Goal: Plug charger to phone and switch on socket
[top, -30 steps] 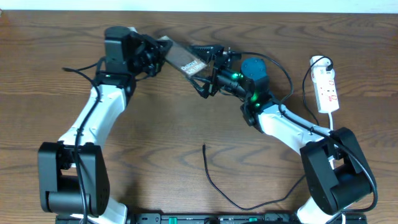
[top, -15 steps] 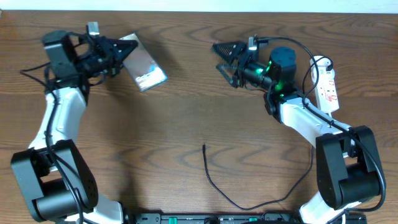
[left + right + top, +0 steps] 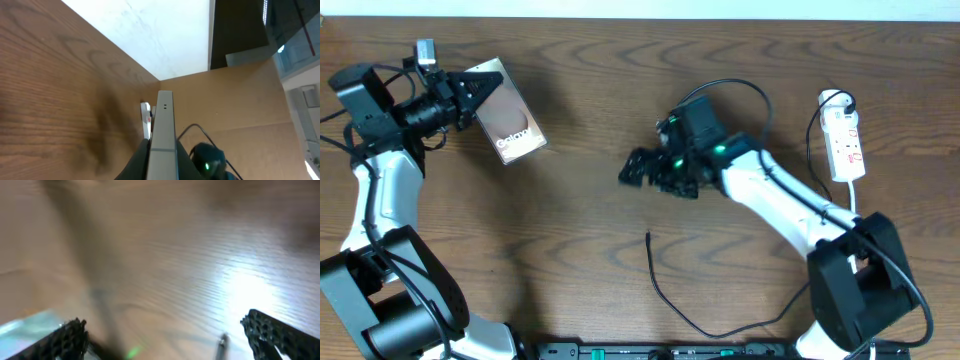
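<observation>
Our left gripper (image 3: 470, 88) clamps the phone (image 3: 507, 125) at far left; our right gripper (image 3: 638, 172) gapes wide near the charger (image 3: 660, 285).

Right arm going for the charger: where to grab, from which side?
Probably take the charger just behind its plug tip, from straight above, fingers straddling the cable. That end lies flat and straight on the table, tip pointing away from the robot's base, and the open right gripper hovers nearest it.
</observation>
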Tool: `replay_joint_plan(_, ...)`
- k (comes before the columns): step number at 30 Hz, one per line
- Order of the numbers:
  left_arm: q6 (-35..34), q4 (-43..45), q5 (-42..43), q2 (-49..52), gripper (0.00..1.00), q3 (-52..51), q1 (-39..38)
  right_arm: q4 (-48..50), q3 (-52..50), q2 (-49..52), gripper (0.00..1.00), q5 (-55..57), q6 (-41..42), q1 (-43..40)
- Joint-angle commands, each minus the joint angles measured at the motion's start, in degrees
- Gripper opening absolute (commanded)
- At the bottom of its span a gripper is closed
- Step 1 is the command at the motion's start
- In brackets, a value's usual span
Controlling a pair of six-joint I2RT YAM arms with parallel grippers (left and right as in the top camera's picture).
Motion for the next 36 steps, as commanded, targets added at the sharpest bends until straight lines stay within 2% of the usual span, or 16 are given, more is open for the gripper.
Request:
replay_joint_plan(1,0.76,0.46,2.43,-0.90,0.07,1.44,0.37,-5.62,1.33,-0.55,0.99,16.15,-0.33,4.63)
replay_joint_plan(3,0.76,0.46,2.43,-0.90,0.07,1.44,0.37,-10.12,1.16,-0.55,0.99,21.84,5.88,7.58)
replay_joint_plan(8,0.79,0.46,2.43,-0.90,0.08,1.44,0.37,-14.67,0.59,-0.55,0.99,30.64,14.36,13.49)
replay_joint_plan(15,0.79,0.44,2.43,-0.90,0.07,1.44,0.37,-16.55,-0.28,1.33,0.99,31.08,15.63,18.32)
replay_joint_plan(23,2.32,0.42,2.45,-0.87,0.07,1.44,0.37,-18.64,-0.28,6.73,0.97,29.97,15.89,19.74)
replay_joint_plan(24,2.32,0.42,2.45,-0.87,0.08,1.44,0.37,-18.62,-0.28,6.95,0.94,29.94,15.91,19.76)
replay_joint_plan(26,2.29,0.42,2.45,-0.87,0.08,1.44,0.37,-18.62,-0.28,6.95,0.76,29.94,16.26,19.76)
replay_joint_plan(27,2.32,0.42,2.45,-0.87,0.07,1.44,0.37,-18.64,-0.28,6.95,0.58,29.92,16.33,19.76)
replay_joint_plan(28,2.29,0.42,2.45,-0.87,0.07,1.44,0.37,-18.69,-0.28,6.95,0.44,29.90,16.33,19.76)
replay_joint_plan(29,2.29,0.42,2.45,-0.87,0.07,1.44,0.37,-18.84,-0.28,6.95,0.36,29.68,16.33,19.78)
replay_joint_plan(31,2.32,0.42,2.45,-0.87,0.07,1.44,0.37,-18.99,-0.28,7.15,0.29,29.40,16.33,19.76)
replay_joint_plan(35,2.32,0.42,2.45,-0.76,0.08,1.44,0.37,-18.84,-0.28,8.15,0.06,28.68,16.37,19.71)
replay_joint_plan(36,2.32,0.42,2.45,-0.72,0.07,1.42,0.37,-18.84,-0.28,8.20,0.04,28.61,16.41,19.67)
